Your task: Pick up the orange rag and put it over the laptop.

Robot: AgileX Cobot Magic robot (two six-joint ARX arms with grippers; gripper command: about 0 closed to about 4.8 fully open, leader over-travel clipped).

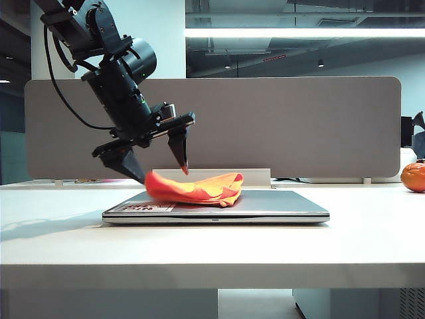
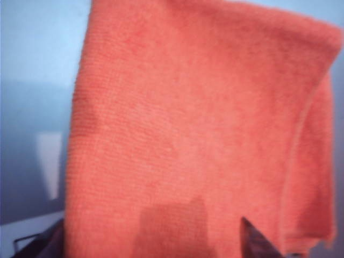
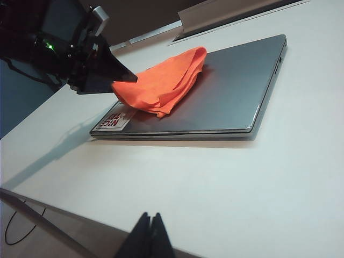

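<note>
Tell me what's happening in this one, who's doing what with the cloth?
The left gripper hangs open just above the closed laptop, its fingers straddling one end of the orange rag. The rag lies bunched and folded on the lid near the sticker corner, covering only part of it. The right gripper is shut and idle, off to the side over the table, away from the laptop. A round orange object sits at the far right edge.

An open-plan office: a white desk [image 1: 212, 246] backed by a grey partition screen [image 1: 279, 126], strip lighting [image 1: 299, 32] on the exposed dark ceiling above the screen.
</note>
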